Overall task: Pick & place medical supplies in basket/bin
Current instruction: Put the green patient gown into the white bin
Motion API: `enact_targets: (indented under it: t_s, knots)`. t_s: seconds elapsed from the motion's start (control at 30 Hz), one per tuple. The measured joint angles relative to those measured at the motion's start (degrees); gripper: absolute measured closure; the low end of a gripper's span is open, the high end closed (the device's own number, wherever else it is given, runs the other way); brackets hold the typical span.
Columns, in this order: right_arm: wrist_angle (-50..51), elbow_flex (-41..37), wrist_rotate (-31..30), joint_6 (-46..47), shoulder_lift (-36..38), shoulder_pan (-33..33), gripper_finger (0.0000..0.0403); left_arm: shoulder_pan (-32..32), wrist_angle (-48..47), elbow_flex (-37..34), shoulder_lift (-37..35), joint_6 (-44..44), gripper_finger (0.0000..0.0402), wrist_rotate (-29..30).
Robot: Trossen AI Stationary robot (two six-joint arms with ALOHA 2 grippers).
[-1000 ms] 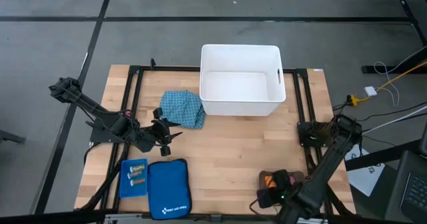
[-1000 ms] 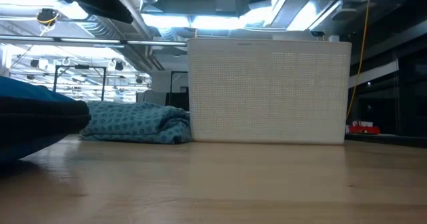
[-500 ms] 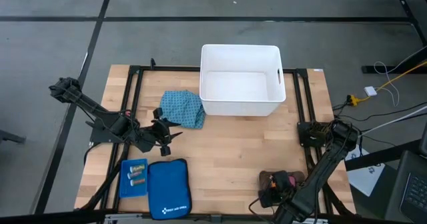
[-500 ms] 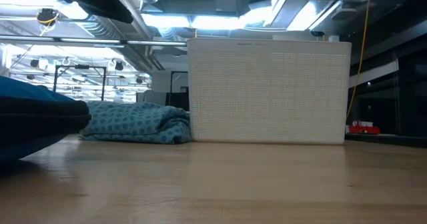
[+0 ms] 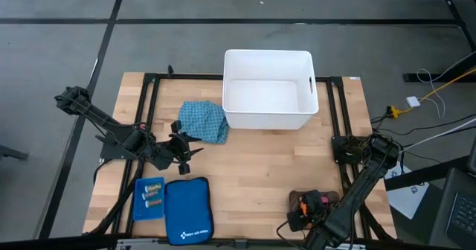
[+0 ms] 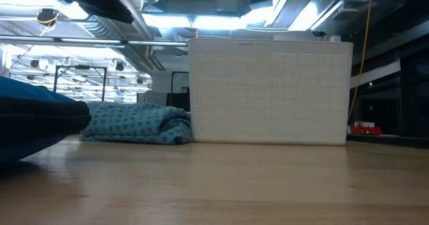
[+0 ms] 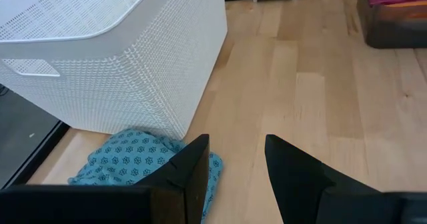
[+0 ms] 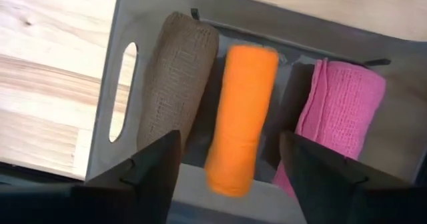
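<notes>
The white bin (image 5: 268, 100) stands at the table's far middle. The teal cloth bundle (image 5: 204, 120) lies on the table against its left wall. My left gripper (image 7: 237, 167) hovers open just near of the cloth, nothing between its fingers. At the near right, a dark tray (image 8: 133, 24) holds a brown roll (image 8: 177, 77), the orange cylinder (image 8: 243, 114) and the pink block (image 8: 340, 111) side by side. My right gripper (image 8: 230, 157) is open above it, one finger on either side of the orange cylinder and apart from it. Small vials (image 5: 152, 198) lie in a blue tray.
A large blue zip pouch (image 5: 187, 210) lies at the near left beside the vial tray. Black frame rails (image 5: 149, 101) run along both sides of the table. Bare wood (image 5: 260, 168) lies between the bin and the near edge.
My right arm has come down a little over the dark tray, its gripper turning and opening. The left arm, cloth and bin have not moved.
</notes>
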State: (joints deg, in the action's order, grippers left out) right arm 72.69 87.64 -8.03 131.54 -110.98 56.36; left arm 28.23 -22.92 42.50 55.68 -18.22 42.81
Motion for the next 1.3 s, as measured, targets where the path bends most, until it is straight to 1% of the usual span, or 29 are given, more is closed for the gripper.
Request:
enact_targets:
  t_s: [0.1, 0.2, 0.33, 0.47, 0.57, 0.63, 0.7, 0.77, 0.9, 1.0, 1.1, 1.3]
  knots:
    - [-0.05, 0.0, -1.16, 0.05, 0.0, 0.0, 0.0132, 0.0, -0.39, 0.0, 0.0, -0.01, 0.0258, -0.02]
    - [-1.55, 0.0, -5.8, 0.02, 0.0, 0.0, 0.0129, 0.0, -1.63, 0.0, 0.0, -0.04, 0.0258, -0.11]
    - [-6.52, 0.0, -16.64, -1.01, 0.0, 0.0, 0.0133, 0.0, -3.01, 0.0, 0.0, -0.07, 0.0258, 0.31]
    - [-11.73, 0.0, -28.97, -4.51, 0.0, -0.02, 0.0137, 0.07, -3.3, 0.0, 0.11, 3.27, 0.0258, 1.84]
    - [-15.01, 0.0, -36.87, -7.55, 0.0, -0.13, 0.0137, 0.67, -4.87, 0.0, 1.17, 5.03, 0.0252, 1.98]
    - [-17.25, 0.0, -41.12, -10.51, 0.0, -0.34, 0.0137, 1.46, -5.55, 0.0, 2.8, 6.7, 0.0244, 2.04]
    - [-19.17, 0.0, -44.14, -13.9, 0.0, -0.72, 0.0137, 2.56, -6.18, 0.0, 5.24, 9.02, 0.0232, 1.63]
    - [-20.59, 0.0, -45.94, -16.83, 0.0, -1.16, 0.0137, 3.94, -6.28, 0.0, 8.45, 11.44, 0.0216, 1.7]
    - [-21.91, 0.0, -46.41, -20.9, 0.0, -1.76, 0.0137, 7.39, -6.83, 0.13, 15.6, 16.68, 0.0183, 7.3]
    - [-21.98, 0.0, -46.14, -22.0, 0.0, -1.81, 0.0137, 9.37, -8.1, 1.77, 20.93, 17.78, 0.0163, 9.83]
    - [-22.0, 0.0, -46.14, -22.78, 0.0, -1.81, 0.0138, 9.68, -13.76, 4.58, 26.1, 13.73, 0.0145, 9.11]
    - [-22.08, 0.0, -46.16, -24.04, 0.0, -1.81, 0.0138, 7.94, -30.91, 9.57, 35.84, -2.03, 0.0117, 7.15]
